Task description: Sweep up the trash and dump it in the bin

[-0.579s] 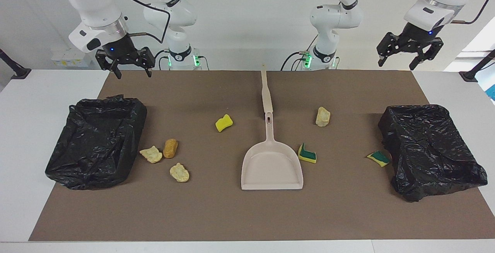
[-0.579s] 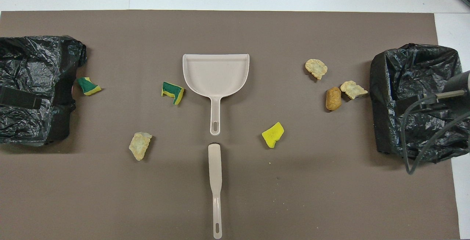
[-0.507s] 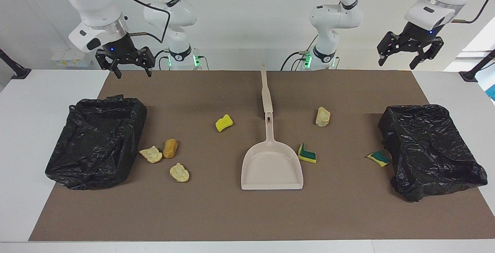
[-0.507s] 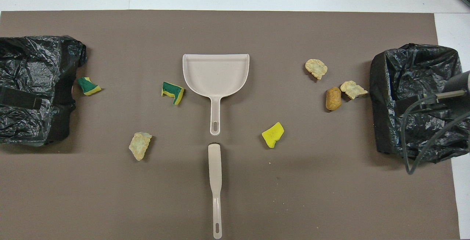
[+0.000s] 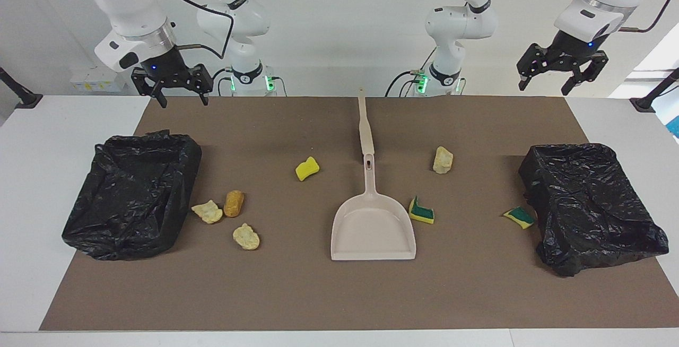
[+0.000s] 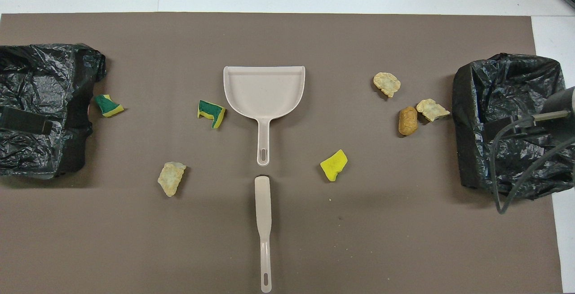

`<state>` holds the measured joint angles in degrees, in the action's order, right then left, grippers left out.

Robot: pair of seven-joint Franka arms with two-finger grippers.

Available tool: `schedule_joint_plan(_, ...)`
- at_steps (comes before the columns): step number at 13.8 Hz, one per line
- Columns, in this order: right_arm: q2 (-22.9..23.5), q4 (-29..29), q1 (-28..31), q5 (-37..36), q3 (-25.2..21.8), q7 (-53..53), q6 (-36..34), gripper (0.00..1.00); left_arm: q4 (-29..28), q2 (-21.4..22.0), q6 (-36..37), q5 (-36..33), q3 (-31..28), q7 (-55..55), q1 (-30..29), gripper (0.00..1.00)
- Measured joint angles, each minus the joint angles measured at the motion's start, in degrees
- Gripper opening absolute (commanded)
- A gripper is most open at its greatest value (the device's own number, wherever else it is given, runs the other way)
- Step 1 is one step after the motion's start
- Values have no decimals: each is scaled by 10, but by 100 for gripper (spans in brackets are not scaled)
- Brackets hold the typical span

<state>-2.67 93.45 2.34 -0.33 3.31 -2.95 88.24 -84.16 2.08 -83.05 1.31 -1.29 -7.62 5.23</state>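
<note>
On the brown mat, seven bits of trash (image 5: 234, 203) lie scattered around the dustpan (image 5: 373, 228) and the brush (image 5: 364, 127), with a black-lined bin (image 5: 132, 193) at each end of the table. Both arms wait raised, the left gripper (image 5: 561, 76) above the bin at its own end and the right gripper (image 5: 175, 91) likewise, each released and holding nothing. To start well, I would take the brush by its thin handle, pin the dustpan flat, and drive each cluster toward its lip in short strokes.

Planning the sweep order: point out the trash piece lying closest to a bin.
The green-and-yellow sponge piece beside the bin at the left arm's end; it almost touches one.
</note>
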Motion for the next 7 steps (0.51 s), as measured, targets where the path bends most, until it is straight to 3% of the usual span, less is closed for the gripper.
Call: schedule_joint_plan(7,0,0,0,0,0,0,0,100,-1,1,1,1,14,0,5,100)
